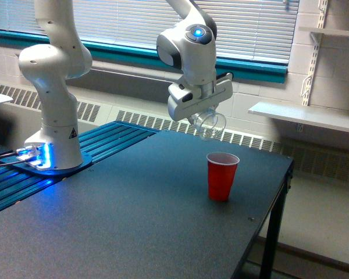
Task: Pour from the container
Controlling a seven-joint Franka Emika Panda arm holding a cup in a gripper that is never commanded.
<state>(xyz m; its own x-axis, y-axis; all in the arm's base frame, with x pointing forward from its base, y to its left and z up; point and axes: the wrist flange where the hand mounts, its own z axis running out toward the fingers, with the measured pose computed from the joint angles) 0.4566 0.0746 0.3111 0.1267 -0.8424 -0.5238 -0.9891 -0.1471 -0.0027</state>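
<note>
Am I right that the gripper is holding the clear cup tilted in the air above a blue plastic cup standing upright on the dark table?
Not quite: the cup on the table is red, not blue. The exterior view shows the gripper holding the clear cup tilted in the air above the red cup, which stands upright on the dark table.

likely lab, robot arm point(189, 43), bench point(134, 215)

container point(210, 125) above cup point(221, 175), cup on table point(134, 226)
</note>
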